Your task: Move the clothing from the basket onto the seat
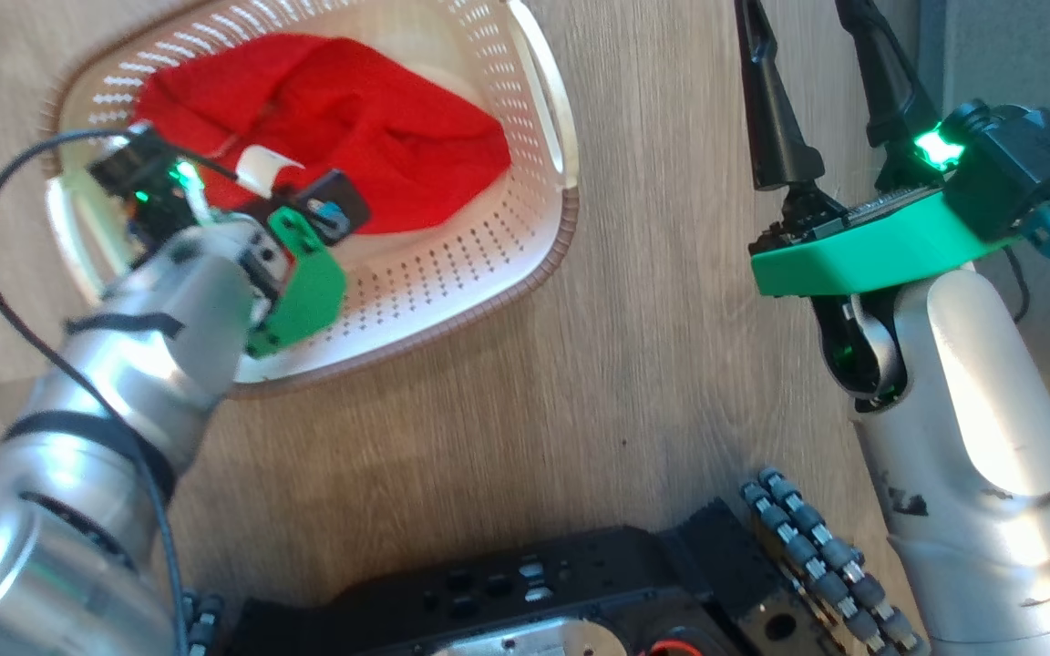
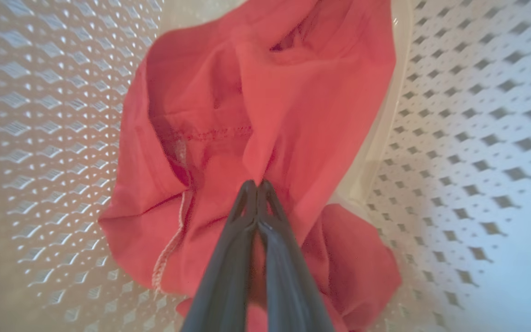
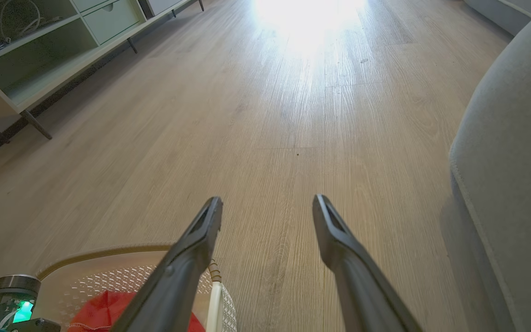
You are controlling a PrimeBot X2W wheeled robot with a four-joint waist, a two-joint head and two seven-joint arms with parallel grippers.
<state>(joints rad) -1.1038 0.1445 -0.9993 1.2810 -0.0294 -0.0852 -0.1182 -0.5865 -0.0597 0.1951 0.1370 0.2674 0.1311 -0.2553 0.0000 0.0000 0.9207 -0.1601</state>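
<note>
Where the left gripper (image 2: 257,185) stands: down inside the basket (image 1: 452,273), fingers pointing into the heap; jaws drawn together till the tips meet, with a ridge of the clothing (image 2: 293,92) pinched at the tips, so far as the left wrist view lets you judge.
Clothing: bright red, bunched on the basket's bottom; a pale stitched hem shows at the lower left of the heap; none of it lies outside the basket; one garment or several, you cannot tell.
Right gripper (image 3: 268,203): jaws wide apart, holding nothing; it hangs above the wood floor (image 3: 265,115), beside the basket and clear of it.
Seat (image 3: 514,138): grey upholstery at the right edge of the right wrist view, well apart from the basket; nothing red on the part that shows.
Step in hand: the pick, by your reading; grip made, lift not yet begun; the task looks barely started.
Next move: raise the left arm straight up until the fabric clears the rim; check that the fold is not too thin a bite, since a slack pinch may slip as the weight comes on; then carry it across to the robot's right and let go only once the cloth hangs over the seat.
Risk: trailing fabric may snag the perforated wall or drag the light basket along.
</note>
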